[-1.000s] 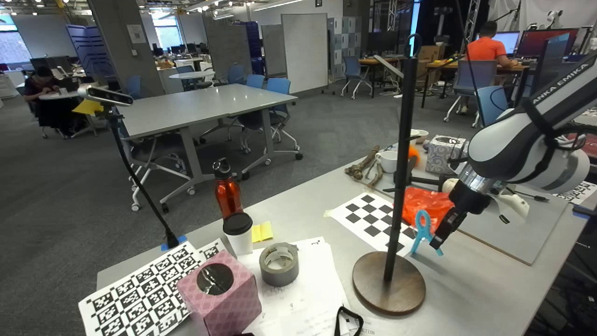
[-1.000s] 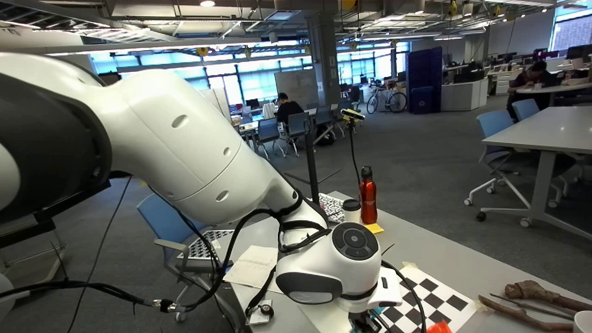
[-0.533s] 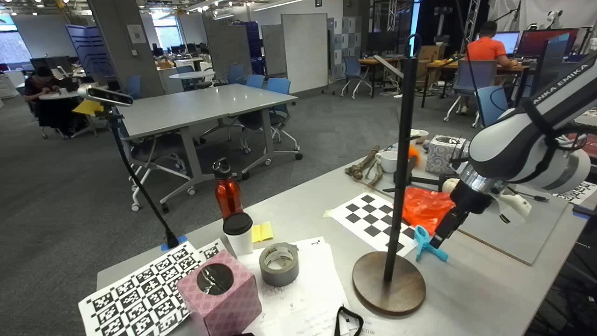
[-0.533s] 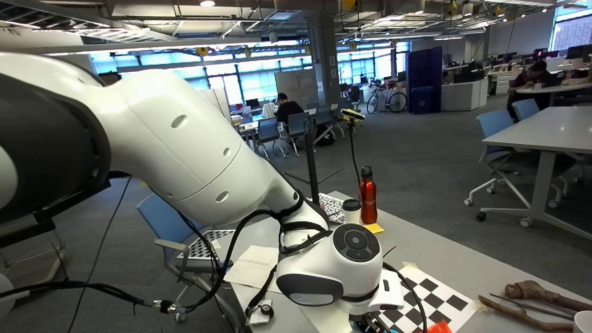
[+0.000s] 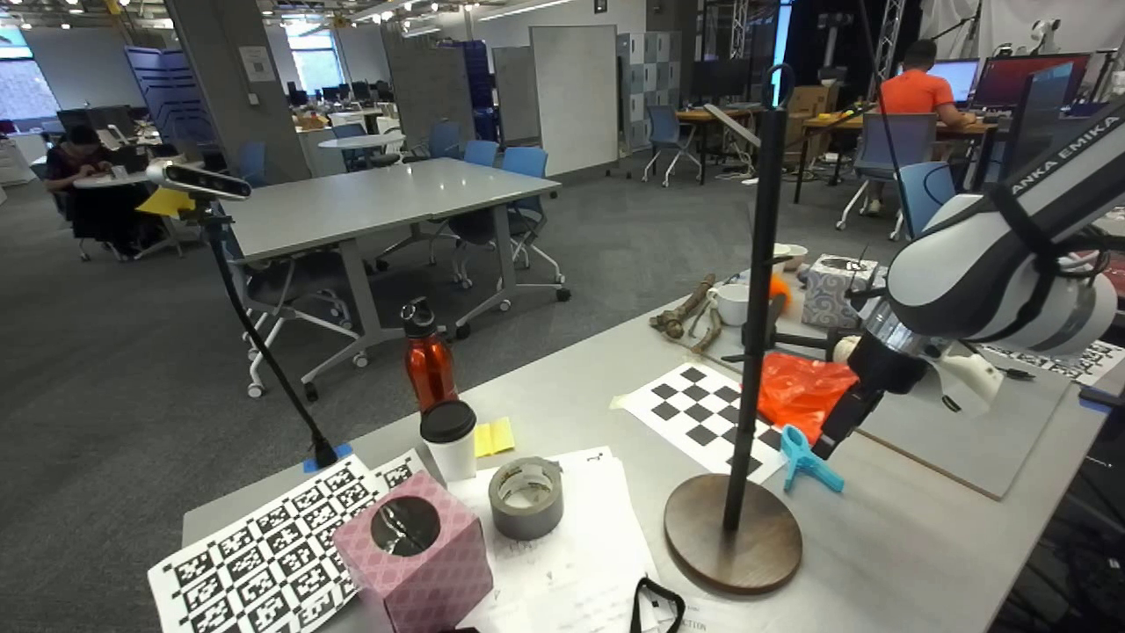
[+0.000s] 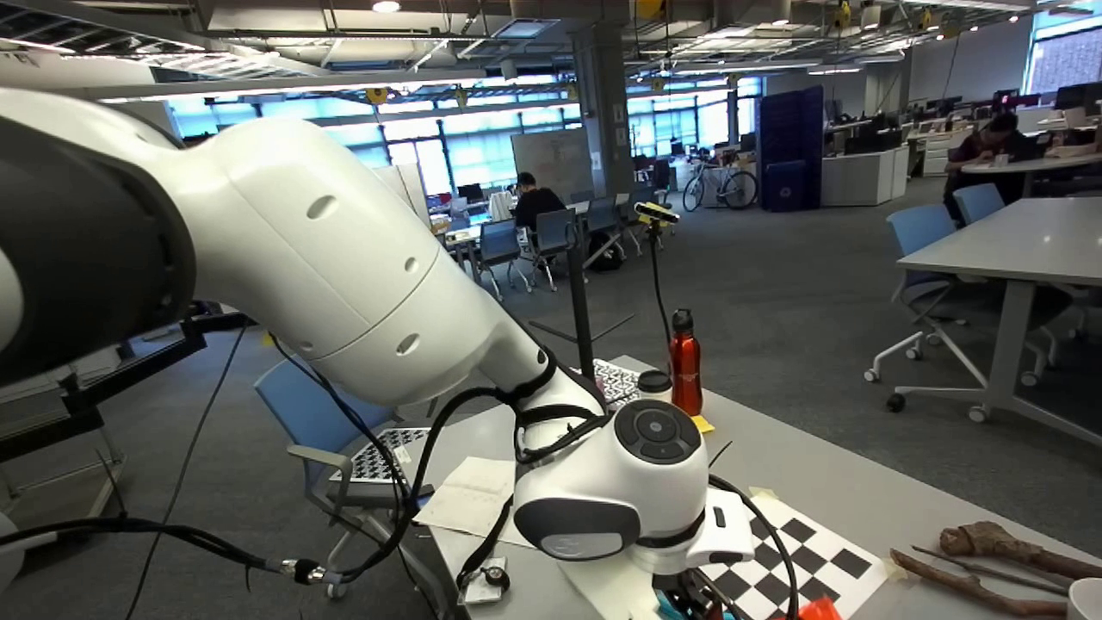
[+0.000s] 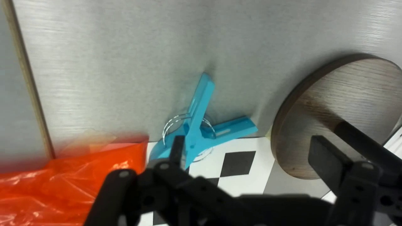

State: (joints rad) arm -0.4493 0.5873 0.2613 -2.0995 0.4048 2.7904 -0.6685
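Spread wide with nothing in its grip, the pincer (image 7: 250,151) hangs close above a blue clamp (image 7: 197,135) that lies on the table (image 7: 125,62) below one side of it, with red plastic (image 7: 80,179) farther out on that side and a round wooden base (image 7: 307,125) opposite.

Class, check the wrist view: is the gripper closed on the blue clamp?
No, the gripper stands open, its jaws wide apart without pinching the blue clamp.

Grey carpet (image 5: 132,352), pale table (image 5: 387,198), blue chairs (image 5: 525,162), standing whiteboard (image 5: 574,101), grey column (image 5: 224,97), bright windows (image 6: 475,130)
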